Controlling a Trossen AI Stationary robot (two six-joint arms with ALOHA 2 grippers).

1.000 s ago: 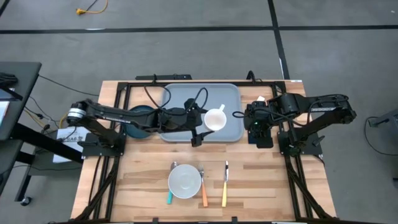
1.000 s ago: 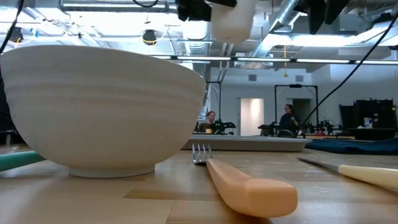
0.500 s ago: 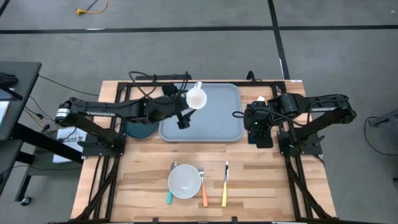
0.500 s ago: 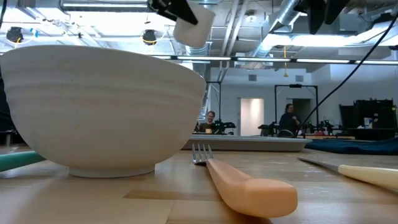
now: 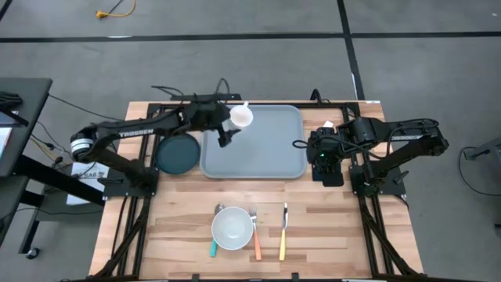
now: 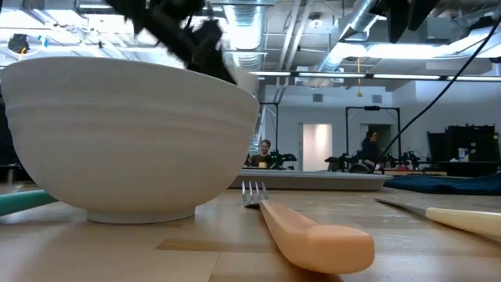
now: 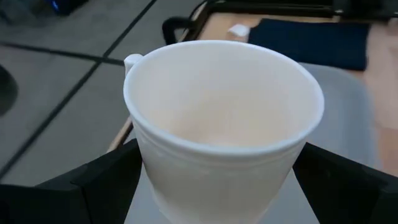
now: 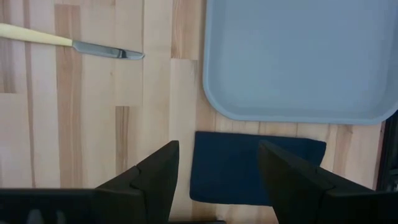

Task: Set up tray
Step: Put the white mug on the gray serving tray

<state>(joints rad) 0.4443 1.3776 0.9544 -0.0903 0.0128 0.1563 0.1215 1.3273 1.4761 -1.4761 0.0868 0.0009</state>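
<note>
My left gripper [image 5: 235, 124] holds a white cup [image 5: 242, 117] in the air over the far left corner of the tray [image 5: 262, 149], a large pale grey-blue rectangle with a raised rim, lying bare on the wooden table. In the left wrist view the cup [image 7: 224, 118] fills the picture, its mouth toward the camera. My right gripper [image 5: 325, 154] hangs open at the tray's right edge, pointing down over a dark napkin [image 8: 249, 165], with nothing between its fingers. My left gripper pinches the cup's lower wall [image 7: 146, 180] between its two fingers [image 7: 93, 186], one on each outer side. The fingers come from the table's left, slanting a little downward. The cup is lifted clear of the tray, its mouth tipped back toward the wrist and its small handle [image 7: 133, 61] off to one side.
A dark teal plate [image 5: 177, 154] lies left of the tray. Near the table's front edge stand a white bowl [image 5: 232, 228], a teal-handled utensil [image 5: 213, 247], an orange-handled fork [image 5: 256, 236] and a pale-handled knife [image 5: 283, 233]. Black frame rails run along both table sides.
My left gripper has carried the cup from over the tray's right middle toward the table's left and far edge, to the tray's far left corner, sinking a little and turning as it went. The cup stays pinched and clear of the tray.
</note>
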